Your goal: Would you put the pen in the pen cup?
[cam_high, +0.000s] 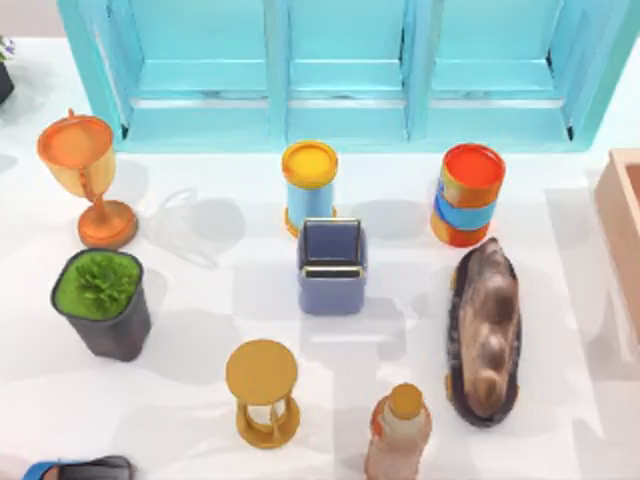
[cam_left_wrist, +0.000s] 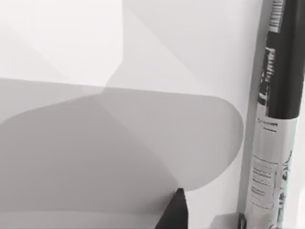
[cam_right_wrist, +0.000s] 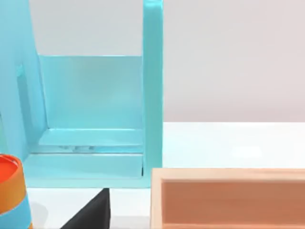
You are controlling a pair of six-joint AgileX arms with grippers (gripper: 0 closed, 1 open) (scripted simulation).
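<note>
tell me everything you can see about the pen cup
The pen cup is a small square periwinkle-blue container with rounded corners and smooth, plastic-looking walls. It stands upright near the middle of the white table, its open top showing a dark interior with a pale band across it. It sits just in front of the light-blue cylinder with a yellow top, close to it; whether they touch is unclear. No gripper touches it.

Matt plastic-looking pen cup (cam_high: 332, 285), smooth white table (cam_high: 200, 330), glossy printed pen (cam_left_wrist: 274, 119), wood-toned tray (cam_right_wrist: 228, 198).
</note>
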